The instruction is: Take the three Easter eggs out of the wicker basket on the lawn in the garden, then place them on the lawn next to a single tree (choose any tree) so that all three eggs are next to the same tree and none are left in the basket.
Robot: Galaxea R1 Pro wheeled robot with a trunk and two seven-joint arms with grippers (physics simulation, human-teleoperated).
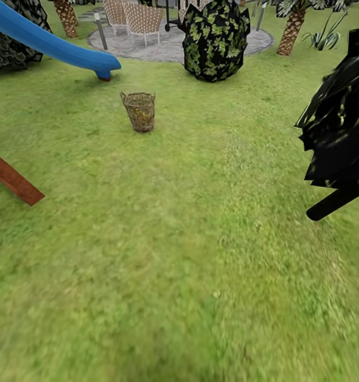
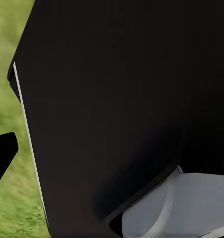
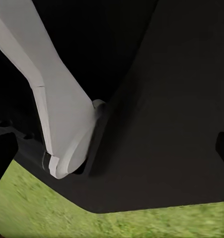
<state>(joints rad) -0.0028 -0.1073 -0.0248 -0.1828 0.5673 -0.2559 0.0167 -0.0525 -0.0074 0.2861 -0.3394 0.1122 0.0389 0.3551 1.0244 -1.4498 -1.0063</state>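
Observation:
The wicker basket [image 1: 139, 111] stands upright on the lawn [image 1: 179, 254], far ahead and a little left of centre in the head view. Yellowish patches show through its weave, but I cannot make out separate Easter eggs. Behind it to the right, a tree's dark foliage speckled with pale green [image 1: 216, 40] reaches down to the grass and hides its trunk. In the right wrist view my right gripper [image 3: 112, 151] is open, with one black fingertip [image 3: 2, 153] at each side and the robot's body in between. In the left wrist view one black fingertip [image 2: 2, 153] shows over grass.
A blue slide [image 1: 52, 45] ends left of the basket. A brown wooden beam [image 1: 15, 183] lies at the left edge. A black-leaved tree [image 1: 338, 122] crowds the right. Wicker chairs [image 1: 145, 21] sit on the grey gravel circle [image 1: 163, 48], with palm trunks [image 1: 290, 32] beyond.

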